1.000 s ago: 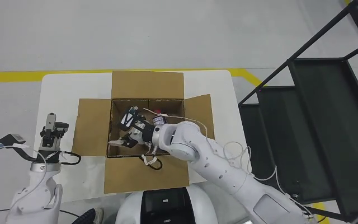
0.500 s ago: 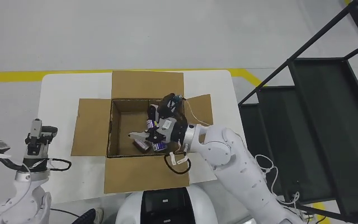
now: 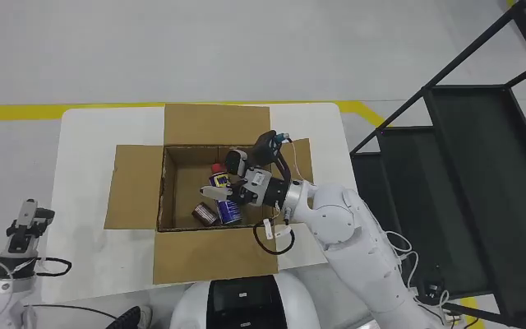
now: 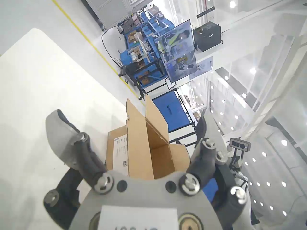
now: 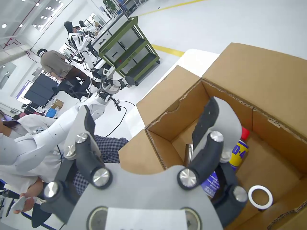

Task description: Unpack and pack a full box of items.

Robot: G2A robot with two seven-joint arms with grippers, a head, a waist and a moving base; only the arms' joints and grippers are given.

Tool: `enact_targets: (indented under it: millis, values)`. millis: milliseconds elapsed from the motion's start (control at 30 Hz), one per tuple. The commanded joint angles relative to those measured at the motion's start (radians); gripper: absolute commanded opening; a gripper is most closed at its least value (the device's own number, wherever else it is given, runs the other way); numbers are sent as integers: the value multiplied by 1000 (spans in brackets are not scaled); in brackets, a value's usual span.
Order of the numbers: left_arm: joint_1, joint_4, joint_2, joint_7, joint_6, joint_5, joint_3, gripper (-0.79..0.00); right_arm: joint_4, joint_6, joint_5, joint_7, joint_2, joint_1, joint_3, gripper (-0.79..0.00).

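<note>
Top view: one white table (image 3: 90, 148) with one open cardboard box (image 3: 215, 125) on it, four flaps spread flat. Two items counted inside: one blue spray can (image 3: 219, 171) with its red cap toward the back wall, and one dark can (image 3: 201, 212) beside it at the front wall. The right gripper (image 3: 223, 174) hangs over the box's right half, and its wrist and cables block the right part of the floor. The left gripper (image 3: 25, 222) sits past the table's left edge, well apart from the box. One black stair frame (image 3: 427, 181) stands to the right of the table, and one yellow line (image 3: 82, 108) runs along the floor behind.

Left wrist view: two fingers spread wide, nothing between them. The box is seen beyond them on the table, one flap standing up, with a white label on its side wall.

Right wrist view: two fingers spread wide, empty, above the box's opening. Three items are seen inside: the spray can, one white ring (image 5: 250, 196) flat on the floor, and one metal tube (image 5: 189, 150). One finger covers the middle part of the spray can.
</note>
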Motion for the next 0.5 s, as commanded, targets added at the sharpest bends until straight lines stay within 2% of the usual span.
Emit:
enact_targets:
  millis: [0, 167, 267, 367, 467]
  values:
    - [0, 0, 0, 0, 0, 0, 0, 0, 0, 0, 0, 0, 0, 0, 0, 0]
    - [0, 0, 0, 0, 0, 0, 0, 0, 0, 0, 0, 0, 0, 0, 0, 0]
    - [-6, 3, 0, -1, 23, 7, 6, 0, 15, -12, 67, -21, -1, -1, -9, 0]
    - [-52, 27, 3, -28, 73, 77, 37, 0, 26, -24, 142, -15, 1, 12, 3, 0]
    - [-107, 62, 6, -98, 81, 91, 88, 0, 13, -42, 215, -10, 7, 0, 35, 0]
